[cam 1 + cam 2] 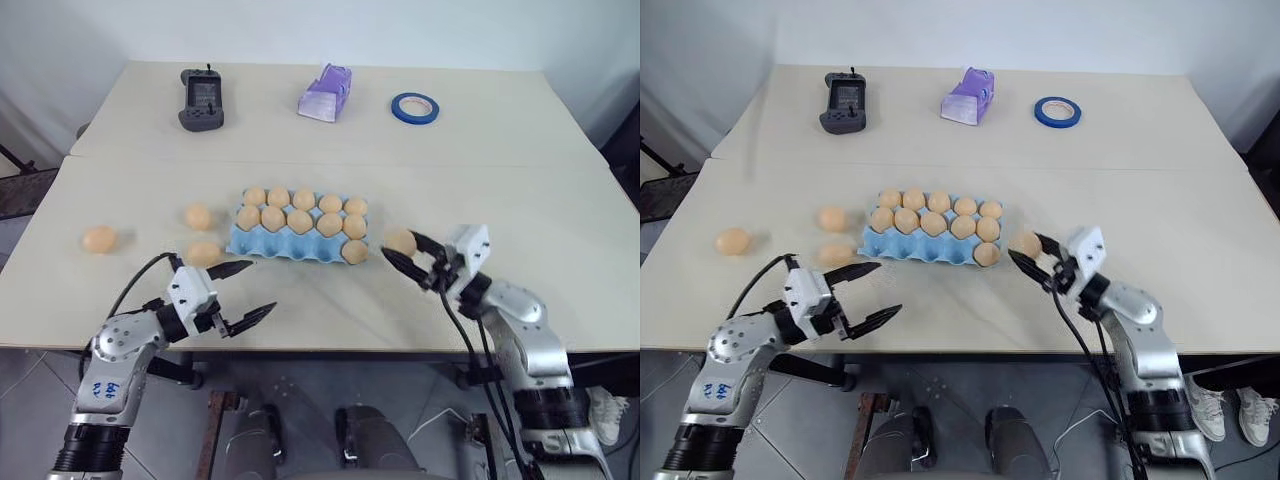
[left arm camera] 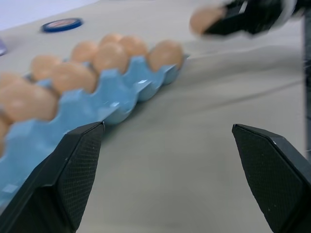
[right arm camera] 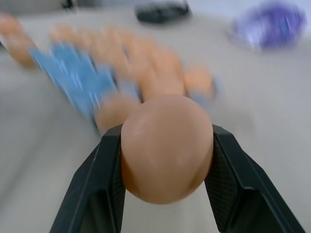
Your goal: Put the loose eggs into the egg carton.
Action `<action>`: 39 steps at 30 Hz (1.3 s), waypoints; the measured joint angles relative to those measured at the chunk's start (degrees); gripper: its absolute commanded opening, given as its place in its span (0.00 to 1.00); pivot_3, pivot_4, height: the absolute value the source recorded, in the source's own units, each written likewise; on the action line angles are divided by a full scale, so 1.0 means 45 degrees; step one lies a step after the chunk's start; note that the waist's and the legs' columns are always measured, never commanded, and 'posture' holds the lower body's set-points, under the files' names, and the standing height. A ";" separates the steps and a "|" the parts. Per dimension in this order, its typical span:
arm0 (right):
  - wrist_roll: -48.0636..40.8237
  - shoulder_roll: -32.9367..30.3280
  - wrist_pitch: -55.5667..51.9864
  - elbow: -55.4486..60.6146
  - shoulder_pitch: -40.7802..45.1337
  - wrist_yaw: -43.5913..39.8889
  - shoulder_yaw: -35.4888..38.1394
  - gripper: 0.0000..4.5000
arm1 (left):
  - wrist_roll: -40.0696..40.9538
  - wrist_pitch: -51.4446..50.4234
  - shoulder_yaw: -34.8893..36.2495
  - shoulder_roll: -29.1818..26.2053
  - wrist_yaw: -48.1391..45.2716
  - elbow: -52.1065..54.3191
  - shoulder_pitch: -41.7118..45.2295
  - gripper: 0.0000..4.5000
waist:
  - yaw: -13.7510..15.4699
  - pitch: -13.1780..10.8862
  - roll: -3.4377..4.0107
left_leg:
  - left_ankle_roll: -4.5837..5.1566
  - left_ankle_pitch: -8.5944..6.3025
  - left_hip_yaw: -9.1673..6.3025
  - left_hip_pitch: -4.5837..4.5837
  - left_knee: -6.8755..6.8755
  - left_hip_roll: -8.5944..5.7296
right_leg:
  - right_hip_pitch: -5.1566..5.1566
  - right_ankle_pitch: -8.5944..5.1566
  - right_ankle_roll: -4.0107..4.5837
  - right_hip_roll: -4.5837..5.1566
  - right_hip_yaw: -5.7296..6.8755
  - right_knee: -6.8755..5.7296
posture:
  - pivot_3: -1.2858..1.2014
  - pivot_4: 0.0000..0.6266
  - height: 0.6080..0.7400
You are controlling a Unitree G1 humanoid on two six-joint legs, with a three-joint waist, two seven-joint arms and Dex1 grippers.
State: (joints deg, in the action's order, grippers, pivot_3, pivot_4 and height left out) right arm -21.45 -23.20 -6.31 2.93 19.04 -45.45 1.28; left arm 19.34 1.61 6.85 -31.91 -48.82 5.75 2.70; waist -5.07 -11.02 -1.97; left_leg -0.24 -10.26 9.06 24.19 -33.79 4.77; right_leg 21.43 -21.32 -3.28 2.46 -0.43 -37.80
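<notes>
The light blue egg carton (image 1: 262,246) lies mid-table with several orange-tan eggs (image 1: 301,221) in its cups. Three loose eggs rest on the table to its left: one far left (image 1: 100,239), one beside the carton (image 1: 198,216), one at its front left corner (image 1: 204,253). My right gripper (image 1: 405,253) is shut on another egg (image 3: 166,145), held above the table just right of the carton's front right corner. My left gripper (image 1: 261,287) stands open and holds nothing, low over the table in front of the carton's left end, close to the nearest loose egg.
Along the far side of the table lie a black handheld controller (image 1: 202,98), a lilac plastic object (image 1: 326,92) and a blue tape roll (image 1: 414,108). The table's front edge runs just under both arms.
</notes>
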 measured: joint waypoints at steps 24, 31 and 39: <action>0.0675 -0.0064 0.0241 -0.1523 0.1012 -0.1729 -0.1262 0.99 | 0.0023 -0.0130 0.1009 0.0014 0.1277 0.0684 -0.1646 1.00 | 0.0135 0.0001 -0.0002 | 0.0009 -0.0010 0.0001 0.0033 0.0064 -0.0018 | 0.0007 -0.0006 0.0011 0.0027 0.0016 0.0076 | 0.52 0.24 1.00; 0.0054 -0.1890 0.1486 -0.1560 -0.0556 -0.4393 -0.0632 0.99 | 0.0599 -0.0504 0.1820 0.0002 0.1363 0.0715 -0.2270 1.00 | -0.0041 0.0000 -0.0002 | 0.0010 -0.0008 0.0007 0.0015 0.0069 -0.0009 | 0.0007 -0.0006 0.0012 0.0010 0.0003 0.0072 | 0.52 0.24 1.00; -0.0163 -0.1452 0.2307 -0.1312 -0.0939 -0.5179 -0.0802 0.99 | 0.1141 -0.1403 0.3801 0.0837 0.3568 0.0693 -0.2728 1.00 | 0.0040 0.0000 -0.0003 | 0.0009 -0.0008 -0.0007 0.0011 0.0035 -0.0009 | -0.0009 -0.0006 0.0011 0.0014 0.0006 0.0066 | 0.52 0.24 1.00</action>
State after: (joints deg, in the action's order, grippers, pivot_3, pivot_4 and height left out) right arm -22.18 -29.73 4.07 -2.97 14.82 -68.76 -2.33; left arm 24.48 -4.70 23.95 -28.14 -32.76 8.87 -9.58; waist -4.89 -11.02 -1.98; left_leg -0.20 -10.29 9.03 24.24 -33.63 4.72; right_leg 21.39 -21.34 -3.23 2.53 -0.40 -37.50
